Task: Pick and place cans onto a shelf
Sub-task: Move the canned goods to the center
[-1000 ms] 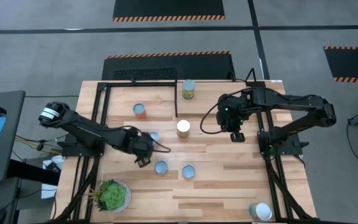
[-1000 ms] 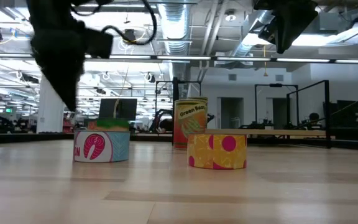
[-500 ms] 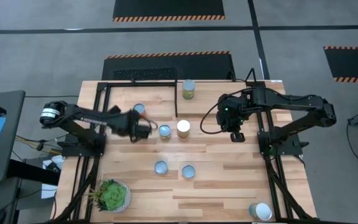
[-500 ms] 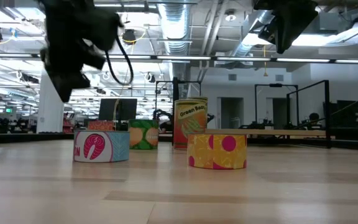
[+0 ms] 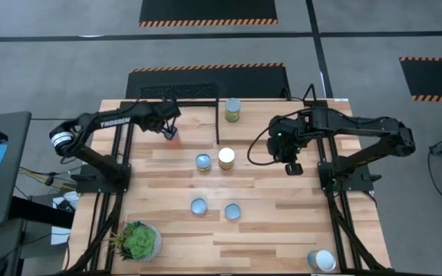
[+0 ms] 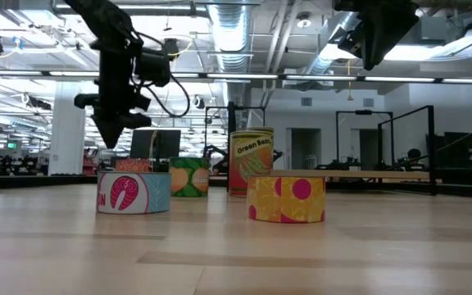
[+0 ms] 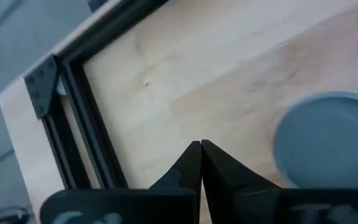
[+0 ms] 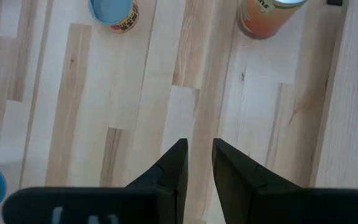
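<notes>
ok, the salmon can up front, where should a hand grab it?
Take the salmon can by its curved side wall, coming straight down with a finger on each side. It stands upright and squat, lid up, and sits apart from the yellow can, so there is room either side.

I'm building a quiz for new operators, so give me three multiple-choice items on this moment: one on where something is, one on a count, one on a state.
1. The potted plant stands:
A) on the left arm's side of the table
B) on the right arm's side
C) on the shelf

2. Cans seen from above:
A) five
B) seven
C) nine

3. The left pincer is:
A) shut on a can
B) wide open
C) shut, empty

Answers:
1. A, the plant is at the table's corner on the left arm's side.
2. B, seven round tops show in the high view.
3. C, its fingertips touch with nothing between them.
</notes>
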You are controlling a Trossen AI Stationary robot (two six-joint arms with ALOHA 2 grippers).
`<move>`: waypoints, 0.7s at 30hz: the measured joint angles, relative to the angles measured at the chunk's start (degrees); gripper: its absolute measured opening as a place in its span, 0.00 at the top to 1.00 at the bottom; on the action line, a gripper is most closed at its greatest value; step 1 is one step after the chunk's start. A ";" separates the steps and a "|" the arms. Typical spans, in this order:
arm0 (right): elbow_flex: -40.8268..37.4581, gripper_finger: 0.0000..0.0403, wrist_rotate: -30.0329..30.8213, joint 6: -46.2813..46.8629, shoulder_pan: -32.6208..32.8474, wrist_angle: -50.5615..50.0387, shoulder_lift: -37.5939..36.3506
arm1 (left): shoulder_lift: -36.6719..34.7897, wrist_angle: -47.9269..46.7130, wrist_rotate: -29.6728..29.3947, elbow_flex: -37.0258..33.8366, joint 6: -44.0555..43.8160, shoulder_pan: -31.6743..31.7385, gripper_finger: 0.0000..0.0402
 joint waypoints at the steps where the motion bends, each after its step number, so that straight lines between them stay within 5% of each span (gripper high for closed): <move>1: 0.00 0.76 0.00 -0.01 0.00 -0.01 0.00 | 0.63 0.14 0.21 0.00 -0.07 0.39 1.00; 8: 0.00 0.76 0.00 -0.01 0.00 -0.04 0.00 | 9.18 6.46 4.56 0.00 2.25 -1.79 1.00; 17: 0.00 0.76 0.00 0.00 0.00 -1.25 0.00 | 12.13 7.31 22.79 0.46 3.15 -16.50 1.00; 21: 0.00 0.76 0.00 -0.03 -0.04 -1.70 0.00 | 10.09 7.01 13.75 2.06 3.69 -22.74 1.00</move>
